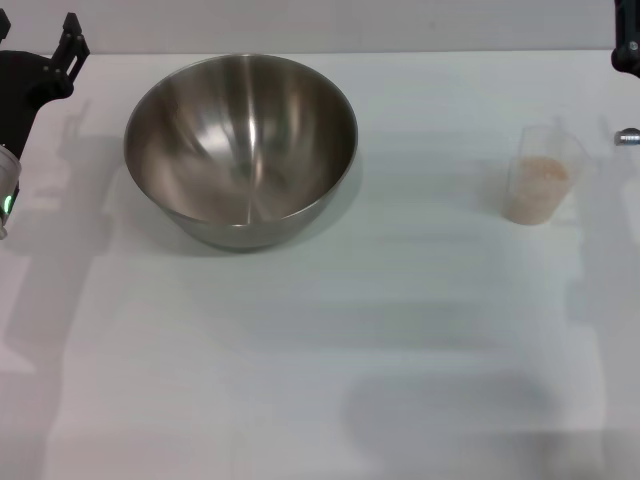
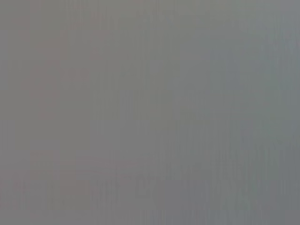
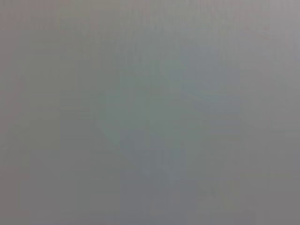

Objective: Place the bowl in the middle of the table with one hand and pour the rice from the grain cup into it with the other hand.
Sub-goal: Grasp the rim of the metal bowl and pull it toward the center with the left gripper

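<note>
In the head view the large steel bowl (image 1: pixel 240 145) stands upright and empty on the white table (image 1: pixel 320 350), left of centre and towards the back. The clear grain cup (image 1: pixel 543 175) stands upright at the right, about a third full of pale rice (image 1: pixel 541 190). My left gripper (image 1: pixel 62 55) hangs at the far left edge, apart from the bowl's left rim and holding nothing. Only a black corner of my right gripper (image 1: pixel 628 45) shows at the top right edge, above and behind the cup. Both wrist views show only a plain grey surface.
A small metal part (image 1: pixel 627 137) shows at the right edge beside the cup. The table's back edge runs just behind the bowl. Bare white tabletop lies between bowl and cup and across the whole front.
</note>
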Robot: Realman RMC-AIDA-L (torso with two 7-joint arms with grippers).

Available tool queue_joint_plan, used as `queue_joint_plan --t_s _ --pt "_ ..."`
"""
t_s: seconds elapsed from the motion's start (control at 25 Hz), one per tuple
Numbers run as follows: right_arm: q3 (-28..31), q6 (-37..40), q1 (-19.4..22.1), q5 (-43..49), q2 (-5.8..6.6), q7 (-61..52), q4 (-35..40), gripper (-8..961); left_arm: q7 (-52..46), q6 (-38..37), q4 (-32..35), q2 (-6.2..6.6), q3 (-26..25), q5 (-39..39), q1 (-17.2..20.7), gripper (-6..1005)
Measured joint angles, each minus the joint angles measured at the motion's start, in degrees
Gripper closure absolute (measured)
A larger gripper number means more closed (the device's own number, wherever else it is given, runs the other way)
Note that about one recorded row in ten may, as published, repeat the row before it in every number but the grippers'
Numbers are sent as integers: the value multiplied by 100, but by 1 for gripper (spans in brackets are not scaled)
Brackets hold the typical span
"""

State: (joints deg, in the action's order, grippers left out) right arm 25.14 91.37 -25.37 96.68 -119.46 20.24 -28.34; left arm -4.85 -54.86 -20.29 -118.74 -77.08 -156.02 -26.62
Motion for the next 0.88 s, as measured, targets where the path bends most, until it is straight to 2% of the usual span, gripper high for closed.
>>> queue_joint_plan --t_s 0.36,0.6,0.88 --pt "355 -66 383 -184 -23 -3 -293 410 17 134 -4 20 -66 26 -51 203" --pt "278 -118 459 -920 -25 16 -425 410 46 261 10 43 -175 1 -136 206" --pt "298 -491 593 -986 -14 63 -632 409 169 275 20 45 -176 -4 -200 210"
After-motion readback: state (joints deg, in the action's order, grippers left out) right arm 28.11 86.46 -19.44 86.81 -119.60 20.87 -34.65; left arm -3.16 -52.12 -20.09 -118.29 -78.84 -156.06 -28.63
